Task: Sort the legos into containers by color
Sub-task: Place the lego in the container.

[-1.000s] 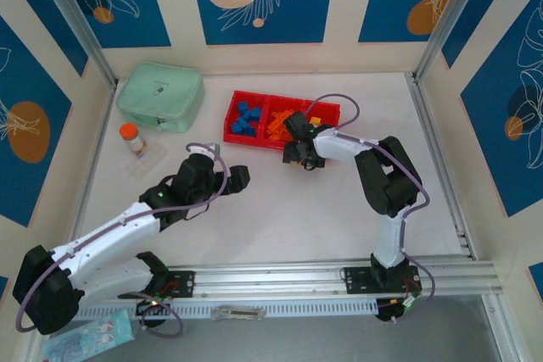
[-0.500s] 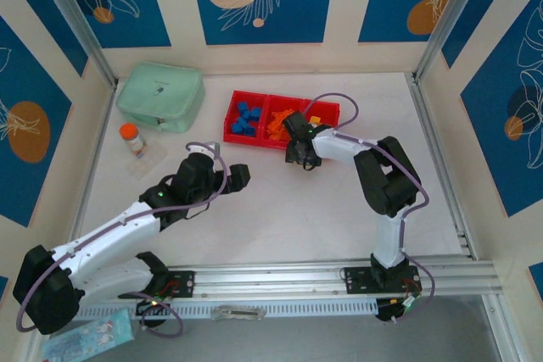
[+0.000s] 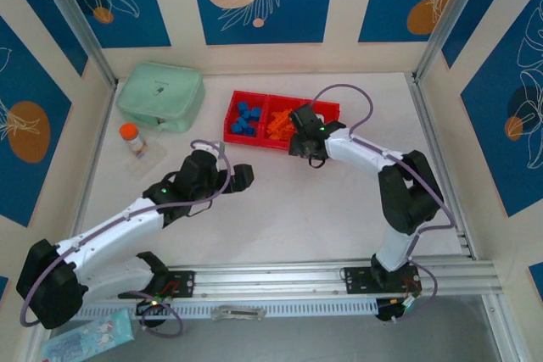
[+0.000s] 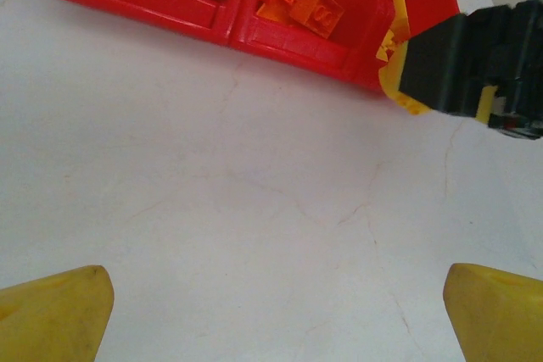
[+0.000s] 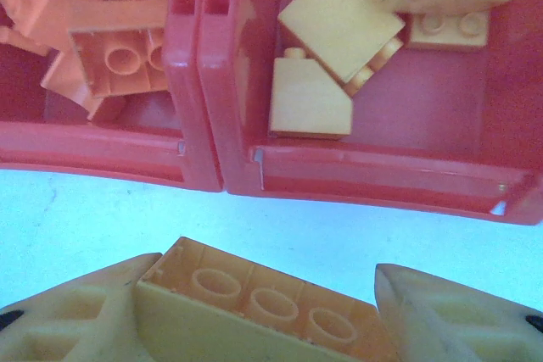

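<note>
Glossy plastic tray (image 5: 356, 171); matt white table (image 4: 254, 209)

Top view: bright, even, diffuse overhead light; faint soft shadows on table (image 3: 280, 201); no glare; sharp throughout, slight wide-angle bend toward edges
Left wrist view: well lit, table greyish white; tray (image 4: 288, 44) saturated, mild sheen on rim; left fingers (image 4: 51, 315) at bottom corners blurred, out of focus
Right wrist view: table blown out, cyan-white cast; tray washed to pink-red, small highlights on wall; colours pale; brick (image 5: 254, 311) and right fingers (image 5: 458, 311) soft, too close for focus
</note>
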